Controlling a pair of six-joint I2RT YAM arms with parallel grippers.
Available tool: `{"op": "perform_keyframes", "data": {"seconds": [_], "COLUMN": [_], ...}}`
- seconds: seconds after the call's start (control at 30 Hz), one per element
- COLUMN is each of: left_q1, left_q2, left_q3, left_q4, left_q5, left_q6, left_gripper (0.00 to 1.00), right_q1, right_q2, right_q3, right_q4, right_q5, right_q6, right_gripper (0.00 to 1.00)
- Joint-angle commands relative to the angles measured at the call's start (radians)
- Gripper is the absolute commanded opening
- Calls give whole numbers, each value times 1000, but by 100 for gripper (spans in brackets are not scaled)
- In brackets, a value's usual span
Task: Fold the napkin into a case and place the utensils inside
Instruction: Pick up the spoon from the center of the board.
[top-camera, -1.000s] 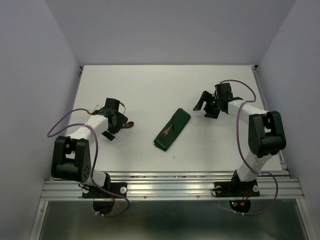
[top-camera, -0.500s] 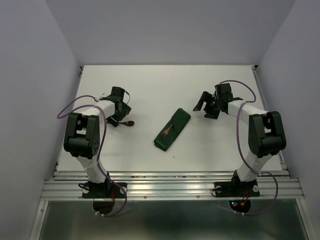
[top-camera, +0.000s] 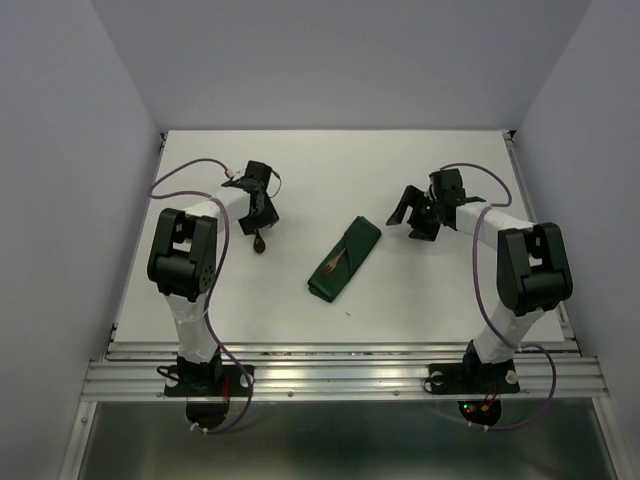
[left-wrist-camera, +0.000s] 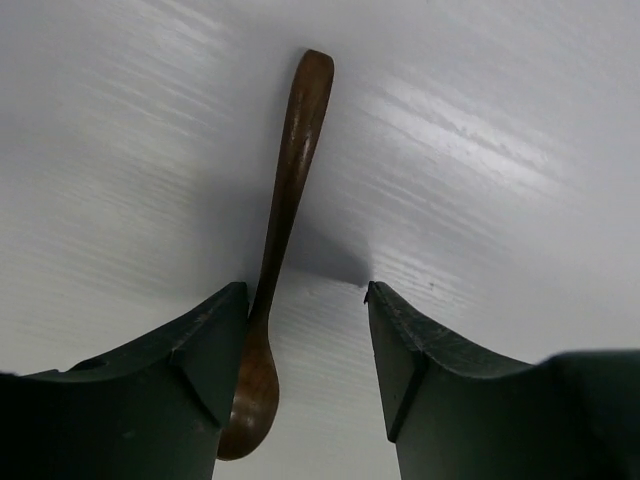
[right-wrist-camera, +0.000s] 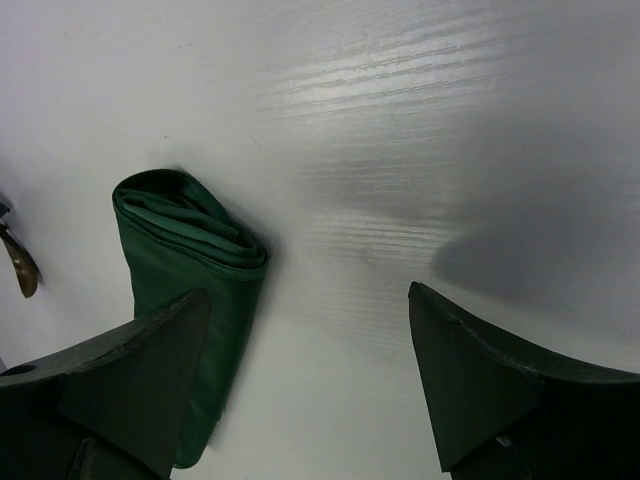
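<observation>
The dark green napkin (top-camera: 343, 260) lies folded into a long narrow case mid-table, also seen in the right wrist view (right-wrist-camera: 190, 262). A slim brown fork (top-camera: 338, 262) lies along its fold. The reddish-brown spoon (top-camera: 260, 243) lies flat on the table left of the napkin. My left gripper (top-camera: 261, 226) is down over it, open. In the left wrist view the spoon (left-wrist-camera: 285, 190) runs between the jaws of the left gripper (left-wrist-camera: 306, 292), its neck against the left finger (left-wrist-camera: 205, 345), the other finger apart. My right gripper (top-camera: 413, 212) (right-wrist-camera: 308, 295) hovers open and empty right of the napkin.
The white table (top-camera: 330, 170) is walled by grey panels at the back and sides. A metal rail (top-camera: 340, 375) with both arm bases runs along the near edge. Purple cables loop beside each arm.
The left arm swung back and right, bringing its gripper over the spoon, and its jaws have narrowed around it. The right arm, napkin and fork have not moved.
</observation>
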Motion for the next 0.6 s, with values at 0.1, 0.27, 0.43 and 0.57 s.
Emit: {"op": "perform_keyframes", "data": {"seconds": [0.1, 0.27, 0.43, 0.57], "left_q1": [-54, -54, -54, -54], "left_q2": [3, 35, 73, 69], "left_q3": [-12, 7, 63, 88], "left_q4": [-107, -116, -126, -112], "left_q5": [-55, -71, -69, -65], "left_q6": [83, 127, 189, 230], "left_gripper": [47, 19, 18, 24], "right_q1": [7, 7, 7, 7], "right_q2": [-33, -29, -33, -38], "right_q3": [4, 2, 1, -3], "right_q4": [31, 33, 31, 33], "right_q5": [-9, -11, -9, -8], "right_q6": [-2, -4, -5, -4], "right_gripper": [86, 86, 86, 85]}}
